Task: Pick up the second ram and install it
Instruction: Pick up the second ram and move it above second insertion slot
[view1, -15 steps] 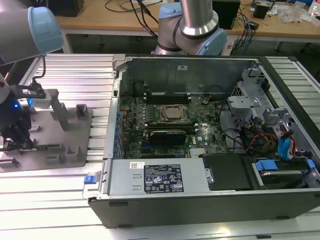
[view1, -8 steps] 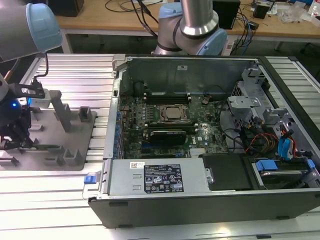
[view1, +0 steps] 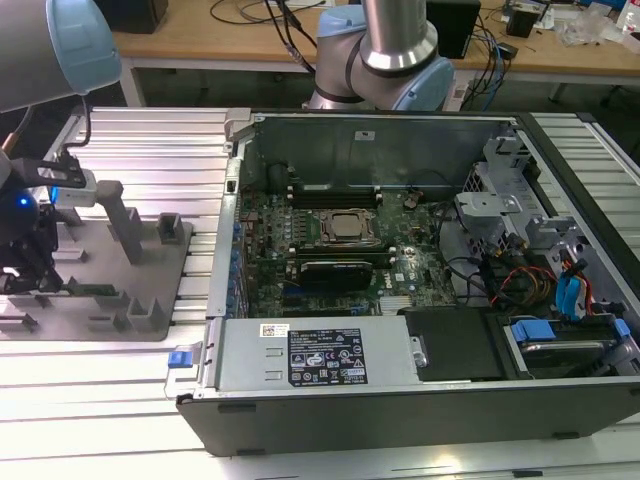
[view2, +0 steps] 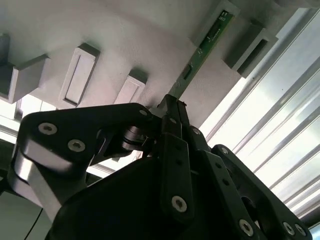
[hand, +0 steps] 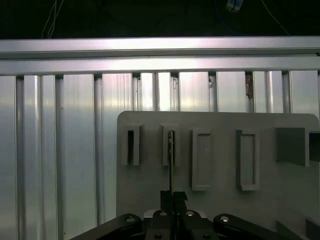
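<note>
**Memory stick gripped at the grey holder**

The second ram (view2: 205, 42), a thin green board with dark chips, is seen standing on edge in the slots of a grey holder plate (hand: 150, 200). The plate is laid on the ribbed metal table (hand: 75, 150), close beside the open computer case (view1: 330, 395) towards the exterior view's right. The gripper (view2: 172, 106) is drawn in to a narrow gap, and the stick's two flat faces are clamped between its fingers at one end. The stick is judged light, stiff and easily damaged. It is best held on bare board, away from chips and contacts.
</note>
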